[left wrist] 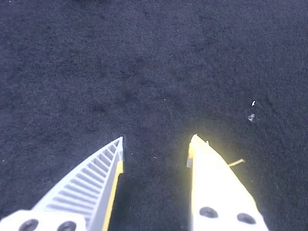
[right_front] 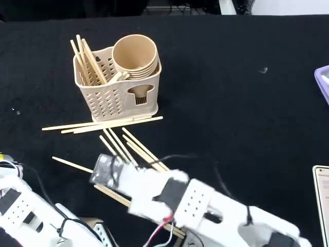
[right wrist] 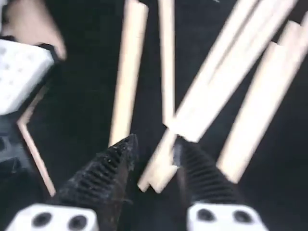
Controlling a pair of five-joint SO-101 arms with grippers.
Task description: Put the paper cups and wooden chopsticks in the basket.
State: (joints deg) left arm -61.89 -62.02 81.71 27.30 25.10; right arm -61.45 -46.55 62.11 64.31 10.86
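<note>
A beige slotted basket [right_front: 119, 92] stands at the back left, holding stacked paper cups [right_front: 134, 53] and several upright wooden chopsticks [right_front: 85, 60]. More chopsticks lie loose on the black cloth in front of it: a flat row [right_front: 103, 124] and a slanted bunch [right_front: 128, 145]. My right gripper [right_front: 105, 172] is low over the near ends of the slanted bunch. Seen from the right wrist, the right gripper [right wrist: 154, 147] is open, with chopstick ends [right wrist: 161, 171] lying in the gap between its dark fingers. My left gripper [left wrist: 157, 139] is open over bare cloth.
The left arm's white body [right_front: 20, 208] sits at the near left corner. A few chopsticks lie between the two arms. A purple object [right_front: 323, 82] and a white card [right_front: 322, 193] lie at the right edge.
</note>
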